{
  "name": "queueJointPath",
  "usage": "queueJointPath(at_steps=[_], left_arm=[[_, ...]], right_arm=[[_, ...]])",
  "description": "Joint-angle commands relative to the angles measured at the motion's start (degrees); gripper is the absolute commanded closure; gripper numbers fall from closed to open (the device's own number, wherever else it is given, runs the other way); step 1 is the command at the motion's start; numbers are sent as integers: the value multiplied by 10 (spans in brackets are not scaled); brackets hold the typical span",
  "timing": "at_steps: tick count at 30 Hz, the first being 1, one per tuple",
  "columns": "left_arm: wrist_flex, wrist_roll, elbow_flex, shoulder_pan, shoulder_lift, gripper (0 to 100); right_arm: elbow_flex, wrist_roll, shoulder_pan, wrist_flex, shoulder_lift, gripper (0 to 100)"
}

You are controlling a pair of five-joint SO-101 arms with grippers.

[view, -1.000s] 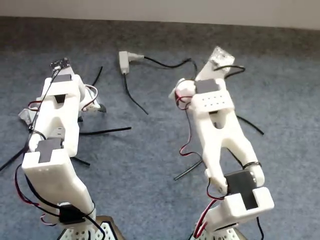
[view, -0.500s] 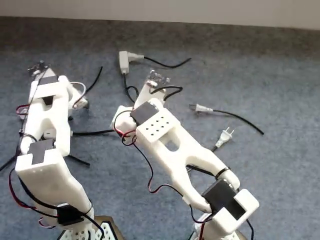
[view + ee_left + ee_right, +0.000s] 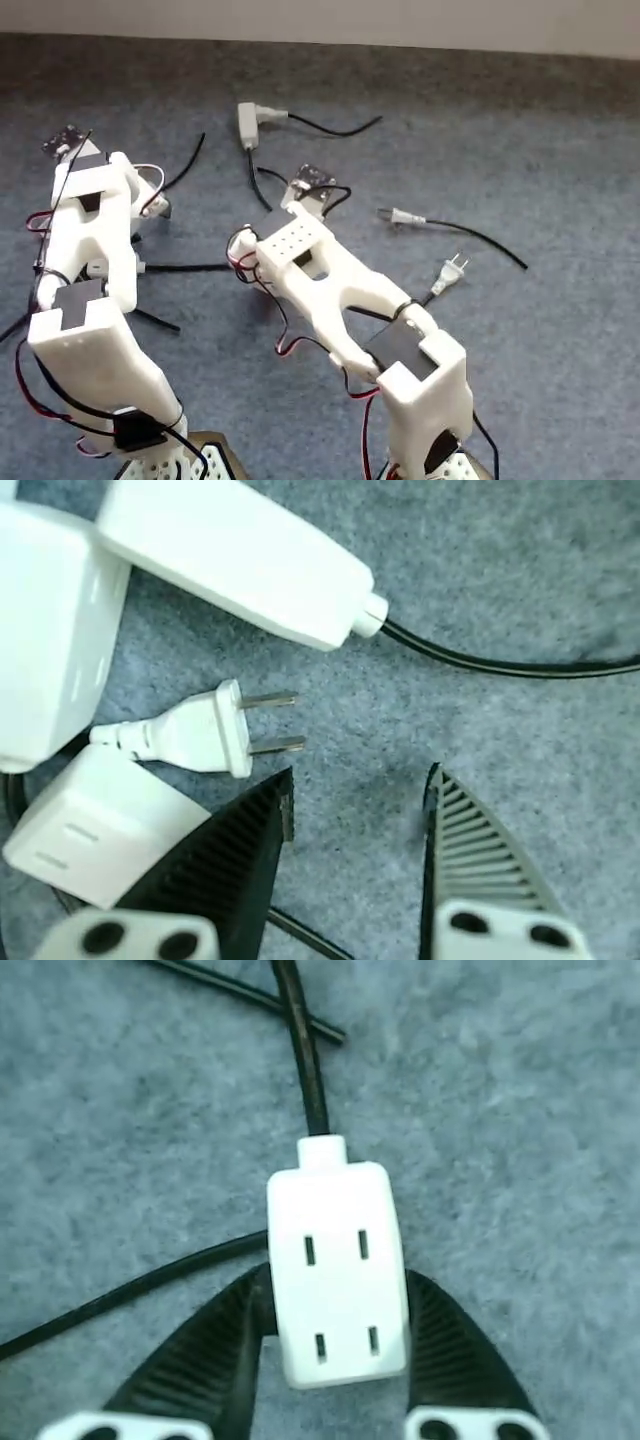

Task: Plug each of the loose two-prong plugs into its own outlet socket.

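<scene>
Standing beside the grey carpeted surface (image 3: 560, 150), I could see the right arm (image 3: 330, 285) stretched out to the middle, its claw (image 3: 336, 1295) pinching a white outlet block (image 3: 333, 1220) with one black finger against each long side. The block lay flat, its two pairs of slots facing up and its black cord (image 3: 300, 1050) running away from the claw. Over on the left side, the left arm's claw (image 3: 360, 780) rested part open on the carpet, gripping nothing. Just beside one of its fingers lay a white two-prong plug (image 3: 190, 735), with a small white socket block (image 3: 85, 825) partly under that finger and a larger white adapter (image 3: 240, 565) beyond. Two more loose plugs (image 3: 400, 216) (image 3: 453, 268) lay on black cords past the right arm, well apart from both claws, and another white socket (image 3: 247, 122) sat near the far edge
</scene>
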Motion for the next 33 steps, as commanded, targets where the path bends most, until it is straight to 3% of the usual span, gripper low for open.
queueJointPath(at_steps=[1, 6, 9, 14, 21, 23, 28, 33], left_arm=[[-8, 4, -2, -4, -32, 783], [-8, 4, -2, -4, -32, 783], [-8, 4, -2, -4, -32, 783], [-8, 4, -2, -4, -32, 783], [-8, 4, -6, -4, -32, 780], [-9, 3, -8, -5, -32, 780], [-27, -50, -8, -21, -32, 779], [-8, -55, -68, -57, -39, 779]], right_arm=[[-56, -6, 7, 26, -12, 809], [-157, 2, 26, 86, -15, 762], [-249, 62, 56, 137, -15, 745], [-444, 237, 118, 243, -15, 745], [-712, 561, 169, 400, -17, 745], [-715, 619, 187, 400, -26, 745], [-596, 618, 208, 400, -67, 745], [-396, 619, 212, 399, -128, 745]])
